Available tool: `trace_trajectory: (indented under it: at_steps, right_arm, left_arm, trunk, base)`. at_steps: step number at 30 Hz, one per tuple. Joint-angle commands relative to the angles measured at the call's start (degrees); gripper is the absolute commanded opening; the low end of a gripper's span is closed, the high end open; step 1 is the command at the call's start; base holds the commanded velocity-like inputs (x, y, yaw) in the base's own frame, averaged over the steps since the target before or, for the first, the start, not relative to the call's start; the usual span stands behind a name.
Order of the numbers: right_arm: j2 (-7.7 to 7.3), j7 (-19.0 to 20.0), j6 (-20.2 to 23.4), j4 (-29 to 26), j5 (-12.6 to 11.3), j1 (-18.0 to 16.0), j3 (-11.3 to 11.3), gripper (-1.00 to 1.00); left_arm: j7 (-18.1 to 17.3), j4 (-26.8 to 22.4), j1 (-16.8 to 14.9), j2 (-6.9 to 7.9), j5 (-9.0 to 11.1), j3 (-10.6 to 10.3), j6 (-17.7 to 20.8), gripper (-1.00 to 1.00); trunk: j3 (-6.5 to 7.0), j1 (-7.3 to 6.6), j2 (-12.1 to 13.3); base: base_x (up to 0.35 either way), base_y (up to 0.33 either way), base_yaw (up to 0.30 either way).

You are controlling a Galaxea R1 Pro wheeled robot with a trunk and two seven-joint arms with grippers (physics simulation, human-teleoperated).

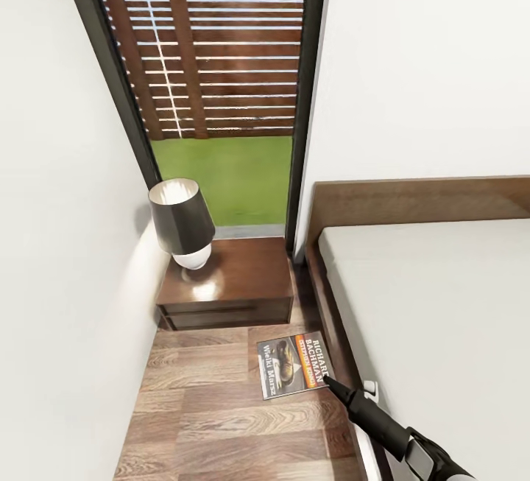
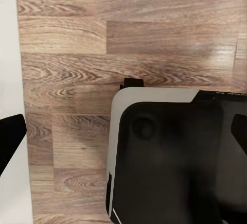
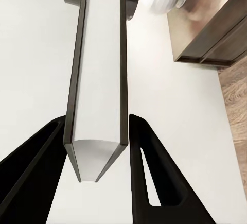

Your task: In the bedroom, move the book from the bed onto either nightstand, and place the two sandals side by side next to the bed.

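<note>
The book, dark with an orange picture and white lettering, hangs over the wood floor between the nightstand and the bed. My right gripper is shut on its near edge. In the right wrist view the book runs edge-on between the two black fingers, with the nightstand beyond it. My left gripper is open, its fingertips wide apart over the floor and my own dark base. The two sandals are out of view.
A lamp with a dark shade stands on the left half of the nightstand top. A tall black-framed window is behind it, with a white wall close on the left. The floor strip beside the bed is narrow.
</note>
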Motion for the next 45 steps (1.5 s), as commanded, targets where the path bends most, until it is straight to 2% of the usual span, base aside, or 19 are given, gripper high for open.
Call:
trace_trajectory:
  at_steps: [1, 15, 45]
  right_arm:
    - [-0.04, 0.1, 0.6, 0.0, -0.4, 0.0, 0.2, -1.00]
    - [-0.09, 0.1, -1.7, 0.0, -0.6, 0.0, 0.1, -1.00]
    - [-0.04, 0.0, -2.3, 0.0, -0.6, 0.1, 0.1, -1.00]
  left_arm:
    - [-0.3, 0.0, 0.0, 0.00, 0.6, -0.4, -0.2, 1.00]
    - [-0.3, 0.1, 0.0, -0.19, 0.6, -0.6, -0.2, 1.00]
    - [-0.3, 0.1, 0.0, -0.24, 0.6, -0.5, -0.2, 1.00]
  trunk:
    - [-0.09, 0.03, -0.1]
    - [-0.09, 0.03, -0.1]
    - [0.02, 0.03, -0.1]
  base:
    - [0.000, 0.000, 0.007]
    - [0.035, 0.000, 0.111]
    - [0.003, 0.000, 0.006]
